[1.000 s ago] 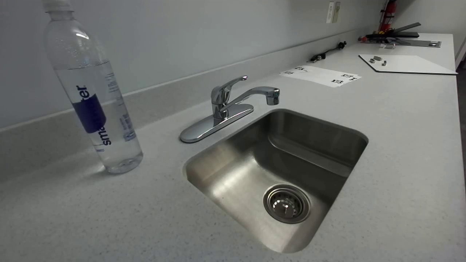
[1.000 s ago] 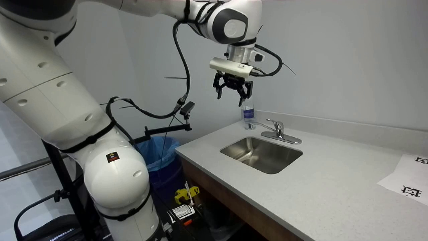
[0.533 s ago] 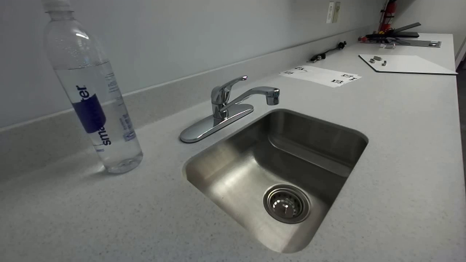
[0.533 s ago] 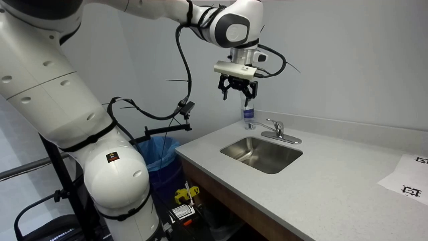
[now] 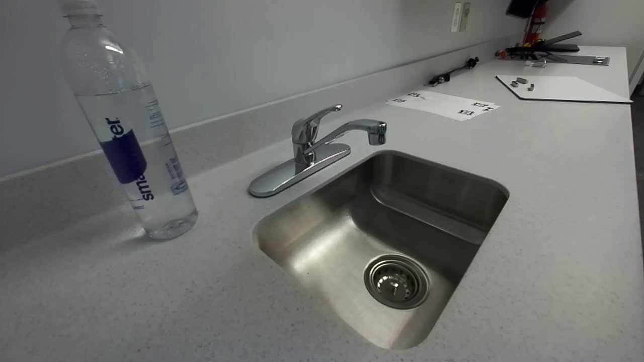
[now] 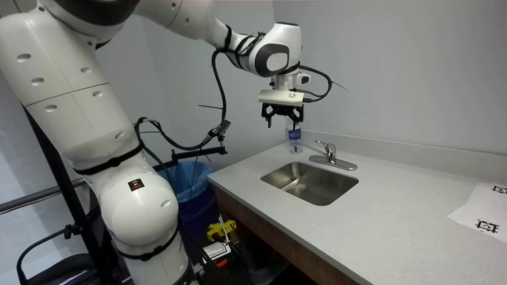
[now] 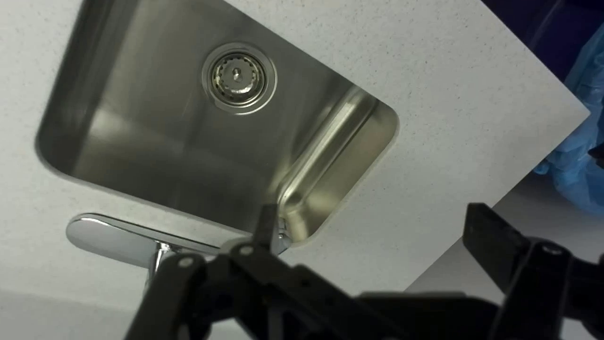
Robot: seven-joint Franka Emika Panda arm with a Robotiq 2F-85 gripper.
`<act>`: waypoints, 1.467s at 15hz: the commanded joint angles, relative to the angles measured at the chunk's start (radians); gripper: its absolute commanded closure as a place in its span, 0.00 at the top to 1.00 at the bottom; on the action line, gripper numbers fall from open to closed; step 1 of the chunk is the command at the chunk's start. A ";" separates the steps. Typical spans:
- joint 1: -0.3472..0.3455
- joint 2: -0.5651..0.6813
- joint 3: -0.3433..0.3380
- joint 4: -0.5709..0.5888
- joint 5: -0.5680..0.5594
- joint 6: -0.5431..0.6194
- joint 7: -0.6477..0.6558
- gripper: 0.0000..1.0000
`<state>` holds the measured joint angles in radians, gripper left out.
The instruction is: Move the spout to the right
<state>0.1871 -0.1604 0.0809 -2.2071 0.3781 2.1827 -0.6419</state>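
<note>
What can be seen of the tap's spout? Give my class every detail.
The spout is a slim, shiny tube that looks like chrome. It leaves the tap's body beside the sink, slopes upward, then bends into a wider, downturned tip. No water shows. Nothing but the body seems to touch it; the gripper hangs above, apart. In the wrist view the gripper partly hides it.
</note>
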 commanded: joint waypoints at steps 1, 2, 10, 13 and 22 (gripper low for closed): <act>0.025 0.056 0.029 0.029 0.003 0.071 -0.043 1.00; 0.029 0.068 0.037 0.034 0.003 0.086 -0.049 1.00; 0.033 0.178 0.087 0.133 0.009 0.142 -0.096 1.00; 0.032 0.226 0.108 0.193 0.005 0.152 -0.110 1.00; 0.017 0.345 0.171 0.317 0.005 0.117 -0.163 1.00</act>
<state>0.2190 0.1367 0.2343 -1.9533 0.3787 2.3226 -0.7784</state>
